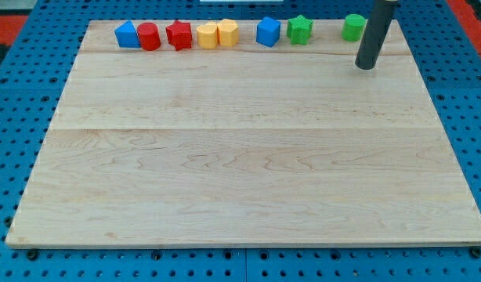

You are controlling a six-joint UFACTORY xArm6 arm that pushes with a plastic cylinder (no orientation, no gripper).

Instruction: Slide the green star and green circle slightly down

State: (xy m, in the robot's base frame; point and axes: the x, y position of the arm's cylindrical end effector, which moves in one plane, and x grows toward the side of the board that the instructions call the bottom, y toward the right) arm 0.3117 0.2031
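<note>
The green star (300, 30) sits near the top edge of the wooden board (248, 157), right of centre. The green circle (352, 27) sits further right along the same edge. My tip (367, 65) is on the board just below and slightly right of the green circle, apart from it. The rod rises from the tip up out of the view's top.
Along the top edge, left of the green star, stand a blue block (268, 32), two yellow blocks (228, 32) (207, 35), a red star (179, 35), a red cylinder (149, 37) and a blue block (127, 35). A blue pegboard (13, 117) surrounds the board.
</note>
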